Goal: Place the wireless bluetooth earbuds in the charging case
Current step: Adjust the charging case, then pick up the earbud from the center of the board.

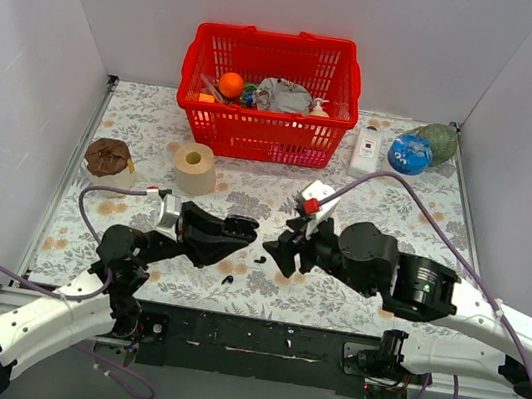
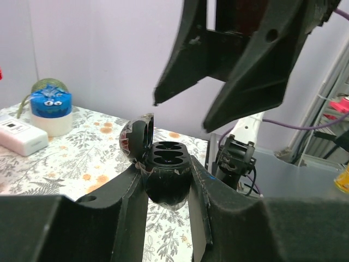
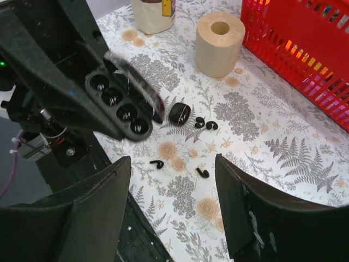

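Observation:
My left gripper [image 1: 241, 228] is shut on the charging case [image 2: 166, 183], a glossy black oval held above the table with its lid [image 2: 136, 139] open and all four wells empty. The case also shows in the right wrist view [image 3: 117, 106]. Two tiny black earbuds [image 3: 157, 163] [image 3: 203, 173] lie on the floral cloth below my right gripper [image 3: 172, 180], which is open, empty and hovering above them. In the top view my right gripper [image 1: 283, 253] faces the left one closely. A small black oval piece [image 3: 180, 113] and two curled black bits [image 3: 206, 124] lie a little beyond the buds.
A red basket [image 1: 272, 36] of items stands at the back centre. A tan tape roll [image 1: 193, 168] and a brown-topped cup [image 1: 108, 159] are at the left. A white box [image 1: 366, 150], a blue-topped white tub and a green ball [image 1: 440, 141] are at the back right.

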You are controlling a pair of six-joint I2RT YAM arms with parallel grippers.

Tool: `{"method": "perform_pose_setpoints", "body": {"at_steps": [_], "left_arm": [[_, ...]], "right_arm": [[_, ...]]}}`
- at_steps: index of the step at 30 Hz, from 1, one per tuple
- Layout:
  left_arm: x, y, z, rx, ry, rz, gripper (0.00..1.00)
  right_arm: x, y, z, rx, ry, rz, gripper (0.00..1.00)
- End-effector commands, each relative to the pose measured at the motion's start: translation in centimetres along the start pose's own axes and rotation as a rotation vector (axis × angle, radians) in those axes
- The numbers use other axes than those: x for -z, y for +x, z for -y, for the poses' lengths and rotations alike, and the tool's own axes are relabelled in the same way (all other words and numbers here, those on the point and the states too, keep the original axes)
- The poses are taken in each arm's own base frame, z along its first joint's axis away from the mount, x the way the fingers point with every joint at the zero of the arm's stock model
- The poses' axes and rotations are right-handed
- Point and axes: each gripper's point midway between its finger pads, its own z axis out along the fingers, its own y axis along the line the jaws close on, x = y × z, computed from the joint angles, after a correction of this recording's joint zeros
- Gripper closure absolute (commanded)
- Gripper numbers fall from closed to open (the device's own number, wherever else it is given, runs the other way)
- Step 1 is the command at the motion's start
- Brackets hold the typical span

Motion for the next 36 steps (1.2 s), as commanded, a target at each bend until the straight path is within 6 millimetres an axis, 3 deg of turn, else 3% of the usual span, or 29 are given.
{"method": "perform_pose_setpoints", "body": {"at_steps": [1,2,4,5,6,10,13,17,19,21,22,24,25,26,27,28,29,31,32,33,36], "left_arm": [[0.6,-0.1,-1.8,-0.015,-0.110,0.030,1.00],[0.7,-0.5,-2.0,-0.020,-0.130,0.041,1.00],[1.0,-0.8,-2.2,-0.027,-0.158,0.048,1.00],[1.2,-1.1,-2.3,-0.031,-0.170,0.051,1.00],[1.4,-1.6,-3.0,-0.033,-0.218,0.069,1.00],[2.8,-0.9,-4.6,-0.001,-0.348,0.028,1.00],[3.5,-1.7,-4.3,0.020,-0.369,0.063,1.00],[4.5,-2.9,-4.2,0.010,-0.406,0.102,1.00],[5.0,-2.7,-4.7,0.013,-0.445,0.096,1.00],[5.2,-2.9,-4.7,0.013,-0.456,0.098,1.00],[5.4,-2.8,-4.7,0.018,-0.463,0.090,1.00],[5.6,-3.0,-4.6,0.017,-0.466,0.098,1.00],[5.7,-3.0,-4.6,0.016,-0.470,0.097,1.00],[5.8,-3.2,-4.6,0.015,-0.476,0.103,1.00],[5.9,-3.2,-4.6,0.011,-0.479,0.103,1.00],[6.0,-3.3,-4.6,0.010,-0.483,0.105,1.00],[6.2,-3.5,-4.6,0.011,-0.491,0.109,1.00],[6.3,-3.4,-4.6,0.015,-0.495,0.105,1.00],[6.4,-3.4,-4.6,0.020,-0.497,0.105,1.00],[6.5,-3.3,-4.6,0.022,-0.502,0.105,1.00],[6.9,-3.6,-4.6,0.024,-0.512,0.118,1.00]], "right_arm": [[2.3,-1.3,0.0,-0.098,-0.046,0.107,0.29],[2.1,0.3,0.5,-0.109,-0.021,0.087,0.29],[2.6,1.3,1.2,-0.140,0.002,0.097,0.28],[2.0,3.7,1.7,-0.154,0.036,0.054,0.29],[1.7,4.9,1.9,-0.154,0.052,0.032,0.30],[-0.9,10.8,2.4,-0.162,0.122,-0.077,0.41],[-2.7,14.5,3.0,-0.147,0.189,-0.147,0.51],[-5.0,15.9,2.9,-0.186,0.206,-0.170,0.52],[-6.3,17.2,3.4,-0.271,0.198,-0.210,0.57],[-7.5,17.3,4.5,-0.372,0.203,-0.192,0.62],[-7.8,18.6,4.1,-0.408,0.174,-0.227,0.62],[-9.0,17.6,4.2,-0.451,0.149,-0.167,0.60],[-9.5,18.1,3.8,-0.457,0.123,-0.186,0.53],[-10.2,16.8,3.6,-0.459,0.104,-0.163,0.50],[-11.2,17.8,3.6,-0.449,0.111,-0.209,0.48],[-11.9,17.4,3.4,-0.437,0.105,-0.223,0.46],[-13.0,15.4,3.1,-0.408,0.088,-0.205,0.46],[-14.9,16.7,3.1,-0.369,0.095,-0.283,0.46],[-16.0,15.0,3.1,-0.358,0.085,-0.265,0.47],[-17.0,16.3,3.6,-0.356,0.102,-0.306,0.47],[-18.8,16.7,4.7,-0.396,0.120,-0.331,0.48]]}}
